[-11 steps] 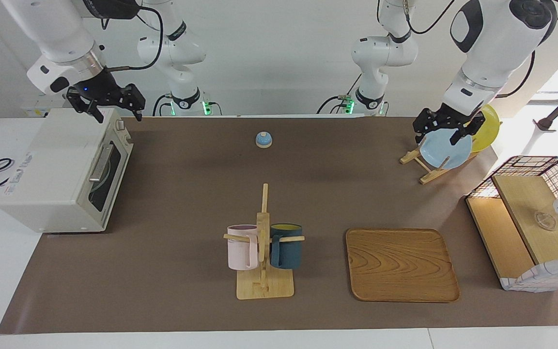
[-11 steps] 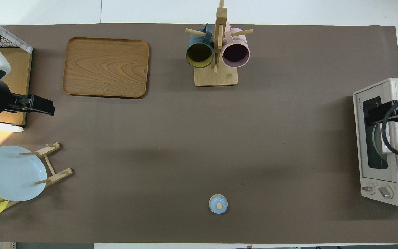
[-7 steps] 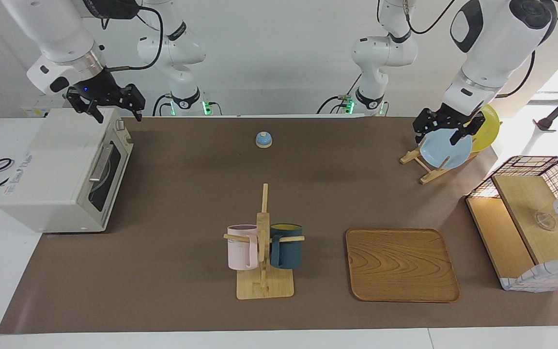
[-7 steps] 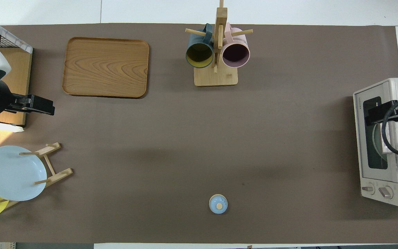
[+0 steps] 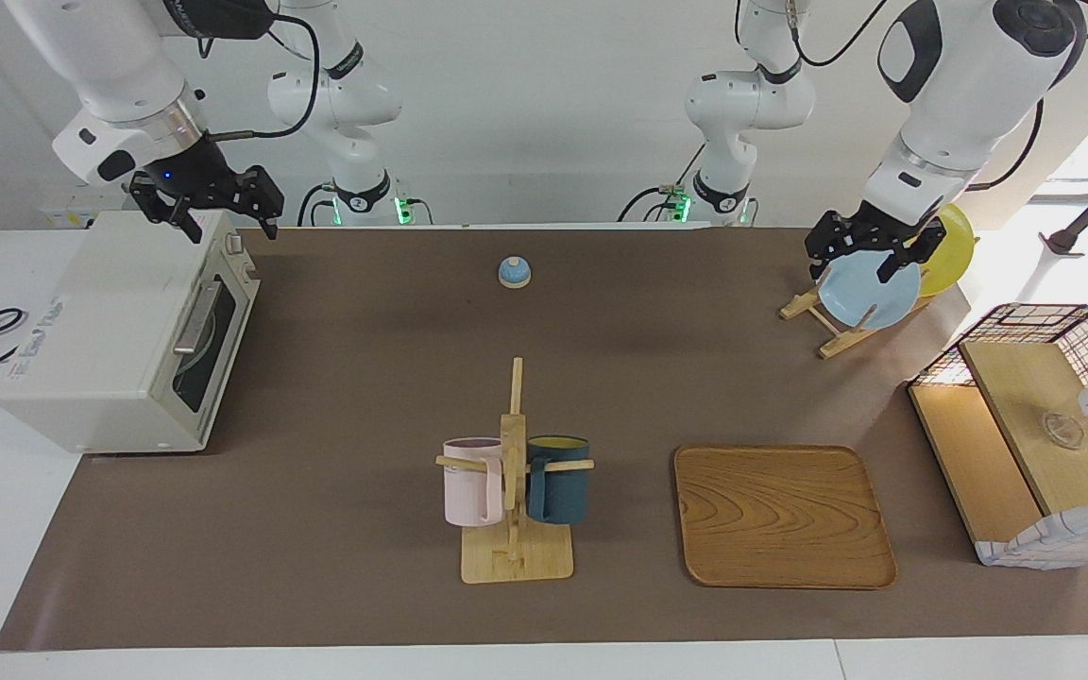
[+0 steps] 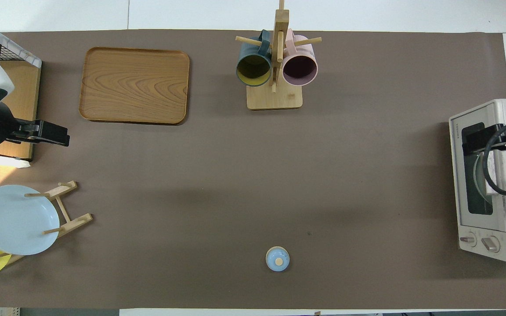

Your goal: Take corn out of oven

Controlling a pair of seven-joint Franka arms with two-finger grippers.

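The off-white oven (image 5: 100, 331) (image 6: 483, 221) stands at the right arm's end of the table, its dark glass door (image 5: 209, 345) closed. Through the glass only a pale plate edge (image 6: 478, 175) shows. The corn is hidden. My right gripper (image 5: 230, 227) (image 6: 477, 141) hangs open just above the oven's top, away from the knob end, holding nothing. Near the plate rack at the other end of the table, my left gripper (image 5: 851, 269) (image 6: 48, 134) waits open and empty.
A wooden mug tree (image 5: 514, 472) carries a pink and a dark blue mug. Beside it lies a wooden tray (image 5: 783, 515). A small blue bell (image 5: 514, 272) sits near the robots. The rack (image 5: 832, 326) holds a light blue and a yellow plate. A wire-framed wooden shelf box (image 5: 1035, 425) stands nearby.
My right gripper has shifted slightly above the oven's top. The left arm has not moved.
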